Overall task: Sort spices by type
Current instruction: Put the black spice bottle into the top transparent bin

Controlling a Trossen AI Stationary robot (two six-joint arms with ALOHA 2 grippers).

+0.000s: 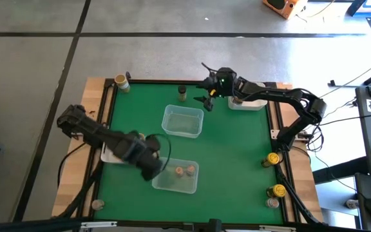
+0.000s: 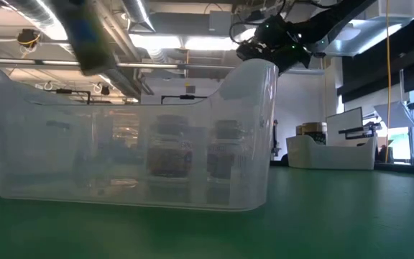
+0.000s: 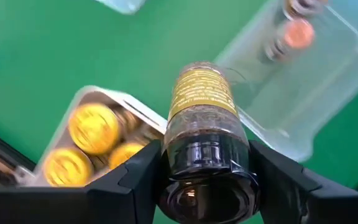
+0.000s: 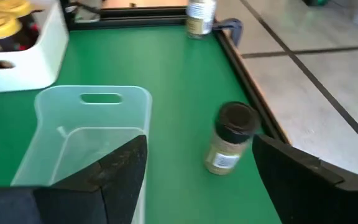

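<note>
Left hand (image 3: 207,186) is pinching a black-lidded spice jar (image 3: 204,118) above a clear tub (image 1: 176,175); right hand (image 1: 206,98) hangs spread over another black-lidded jar (image 4: 229,146) on the tabletop (image 1: 237,148).

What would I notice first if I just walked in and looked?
The left end effector holds a black-lidded spice jar above the near clear tub, which has two jars inside. The right end effector hovers open over a black-lidded jar at the far edge.
</note>
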